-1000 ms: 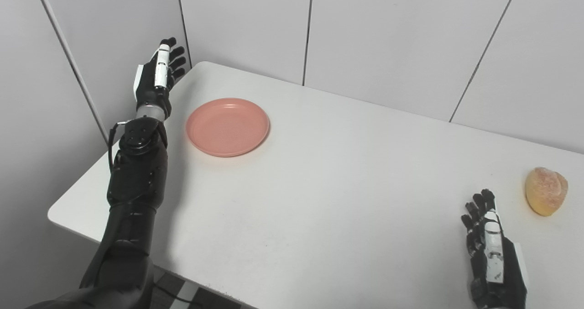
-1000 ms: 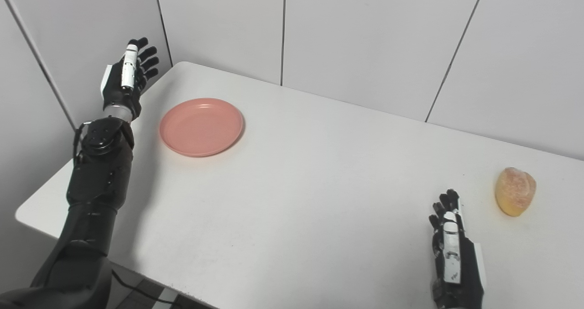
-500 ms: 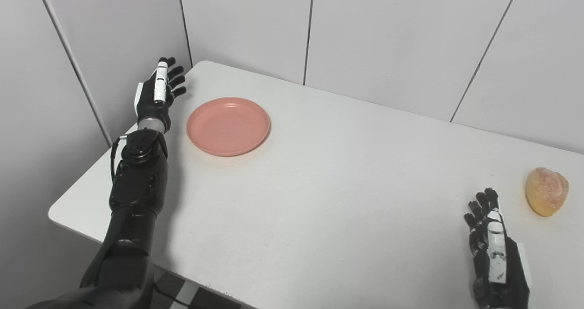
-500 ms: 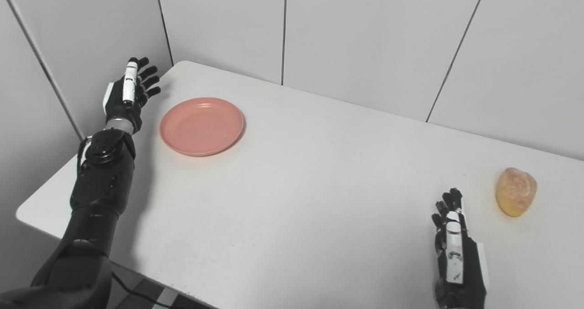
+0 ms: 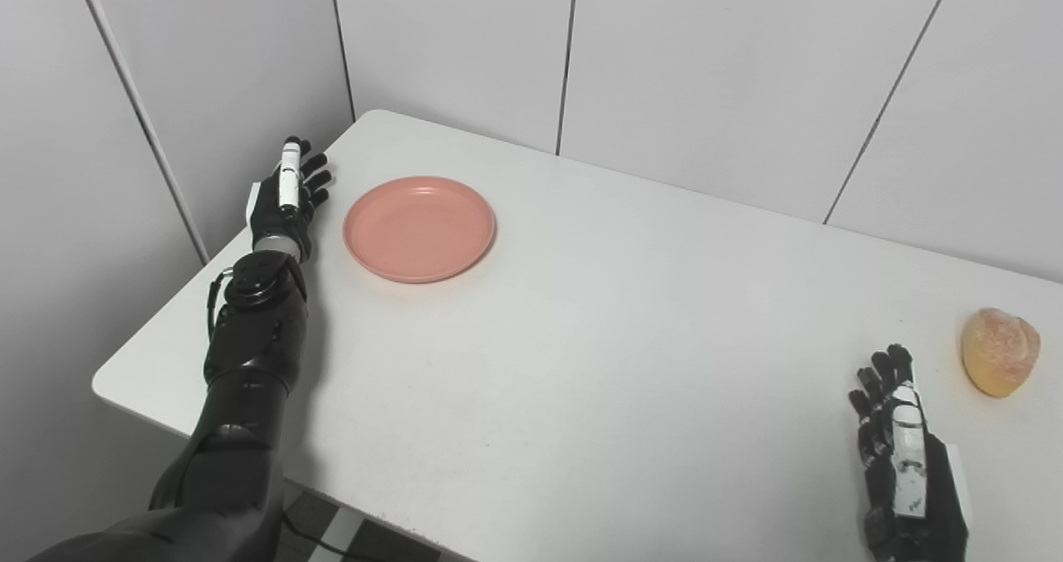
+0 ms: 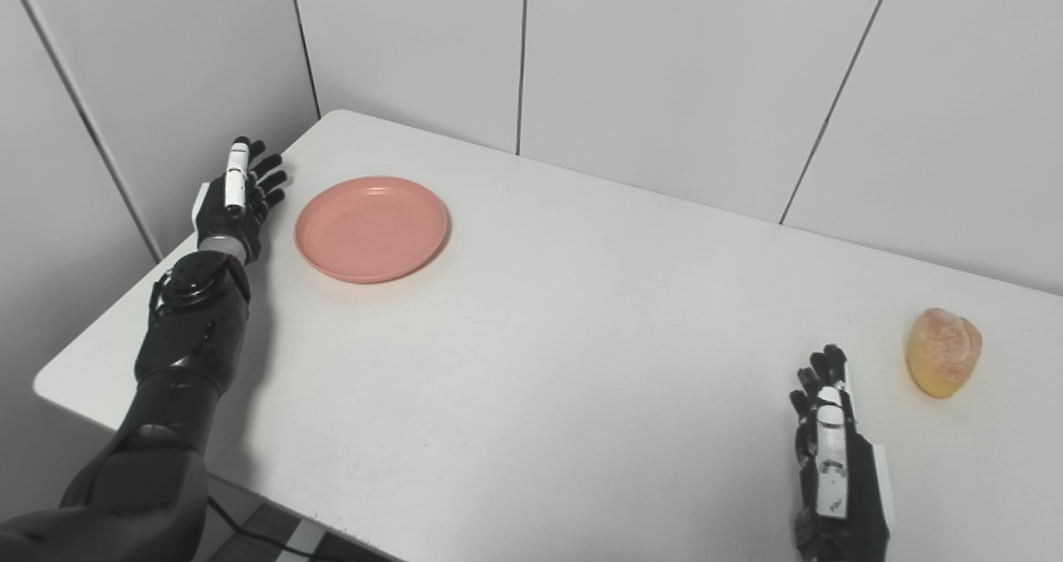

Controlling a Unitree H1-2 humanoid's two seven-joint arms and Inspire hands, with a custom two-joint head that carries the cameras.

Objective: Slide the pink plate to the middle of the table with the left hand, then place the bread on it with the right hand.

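Both head cameras look down, side by side, sharing whole table [image 5: 581, 338].

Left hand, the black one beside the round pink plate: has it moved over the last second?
Yes. The left hand has come down toward the white table, from above the round pink plate's far rim to level with it.

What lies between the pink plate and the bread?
Only bare table; both eye views show nothing between the pink plate and the bread.
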